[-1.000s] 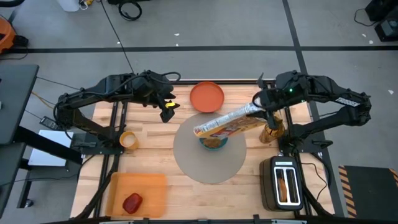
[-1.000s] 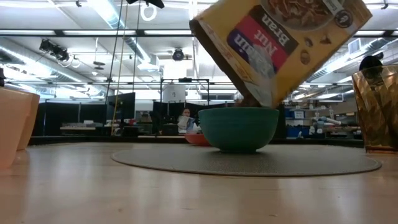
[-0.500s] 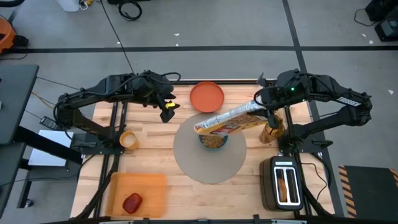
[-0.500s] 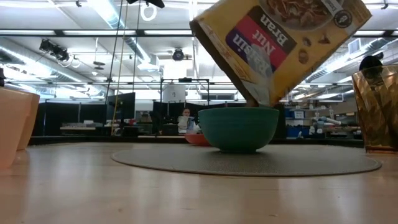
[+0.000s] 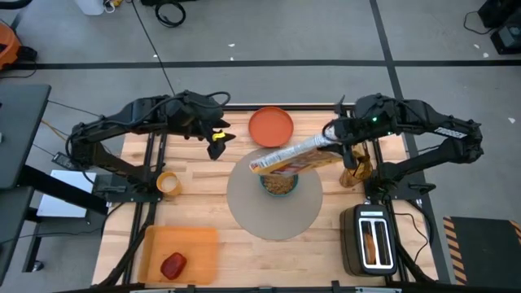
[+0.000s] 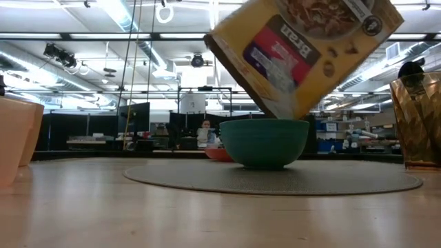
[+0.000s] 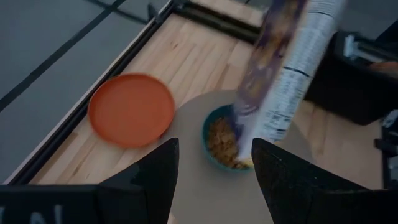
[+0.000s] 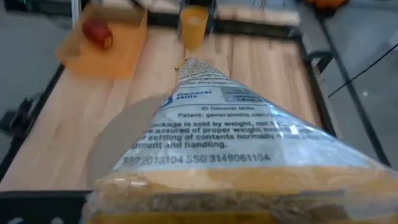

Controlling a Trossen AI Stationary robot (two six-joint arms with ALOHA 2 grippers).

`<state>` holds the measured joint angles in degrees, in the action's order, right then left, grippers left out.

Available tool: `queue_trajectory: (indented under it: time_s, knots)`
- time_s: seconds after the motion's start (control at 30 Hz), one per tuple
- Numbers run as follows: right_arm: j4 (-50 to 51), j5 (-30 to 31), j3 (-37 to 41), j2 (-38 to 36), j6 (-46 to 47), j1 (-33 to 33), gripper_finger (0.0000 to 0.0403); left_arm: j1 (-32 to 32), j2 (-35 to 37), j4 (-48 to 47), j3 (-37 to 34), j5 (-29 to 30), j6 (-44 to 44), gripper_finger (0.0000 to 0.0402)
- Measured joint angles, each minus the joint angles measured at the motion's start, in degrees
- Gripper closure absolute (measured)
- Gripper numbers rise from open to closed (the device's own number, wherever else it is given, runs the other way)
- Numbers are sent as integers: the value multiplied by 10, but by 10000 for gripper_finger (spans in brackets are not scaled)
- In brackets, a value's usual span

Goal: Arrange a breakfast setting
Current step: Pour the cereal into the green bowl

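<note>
The teal bowl (image 5: 280, 184) sits on the far part of the large round grey mat (image 5: 273, 208) at the middle of the wooden surface (image 5: 203, 199), and brown cereal shows inside it in both the high view and the left wrist view (image 7: 222, 139). Tilted over the bowl hangs the yellow cereal box (image 5: 295, 158), its lower end above the bowl's rim and its upper end in the right claw (image 5: 335, 135), which is clenched on the box; in the low view the box (image 6: 303, 52) leans down toward the bowl (image 6: 264, 142) with its print upside down. Beyond the mat, at the far edge, lies the orange plate (image 5: 270, 126), just apart from the mat. The left claw (image 5: 216, 140) hovers to the left of the plate above bare wood, fingers (image 7: 155, 174) spread and holding nothing. At the left side stands the small yellow cup (image 5: 168, 184), and nearer, on an orange tray (image 5: 191, 248) at the near left corner, rests the red apple (image 5: 172, 264). On the right, an amber glass container (image 5: 356, 171) stands just beside the mat, and nearer still is the black-and-silver toaster (image 5: 370, 237), with what seems to be a toast slice (image 5: 372, 242) in one slot, though that is hard to make out.
</note>
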<state>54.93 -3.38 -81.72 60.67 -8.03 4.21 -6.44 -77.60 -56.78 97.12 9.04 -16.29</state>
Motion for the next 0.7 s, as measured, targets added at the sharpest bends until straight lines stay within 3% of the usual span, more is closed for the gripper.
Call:
queue_trajectory:
  time_s: [0.33, 0.7]
  knots:
    - [-6, -24, 27, -8, 32, -1, 251, 29, 28, 12, -1, 0, 4, 192]
    - [-43, -1, 42, -83, 55, 1, 251, 32, 98, 101, 0, 0, 23, 192]
